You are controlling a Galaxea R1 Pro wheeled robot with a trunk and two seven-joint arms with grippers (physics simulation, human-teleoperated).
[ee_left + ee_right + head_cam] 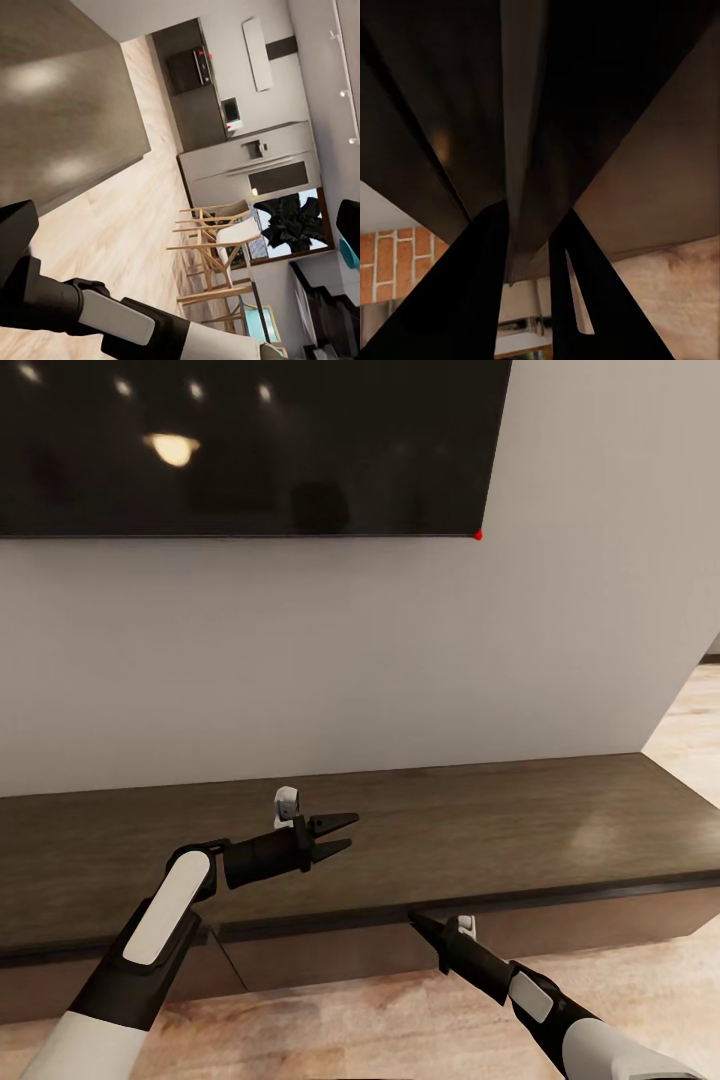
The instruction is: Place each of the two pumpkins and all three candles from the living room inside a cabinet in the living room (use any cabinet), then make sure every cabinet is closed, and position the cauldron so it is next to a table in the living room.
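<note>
Dark-brown wood cabinet [560,810] runs long across the head view under the wall-mounted TV [240,445], its long axis left-to-right, top bare where visible, no pumpkins, candles or cauldron in sight. Left gripper [335,835] hangs over the cabinet top, pointing right along the unit, fingers parted with nothing between them. The small white object [286,803] just behind its fingers is part of the gripper itself. Left wrist view looks across the cabinet top [67,97] to wood floor [127,225], chairs [214,244] and kitchen beyond.

Right gripper [418,923] is lower, its tip at the front edge of the cabinet just under the top lip, aimed up and left. Right wrist view shows its fingers [465,300] close together against the dark underside edge; whether they're pinching the lip or just closed, cannot tell. Drawer front lies directly ahead of the right fingers, so the right arm is the nearer one for opening, likely pulling out toward the robot, across the long axis.
</note>
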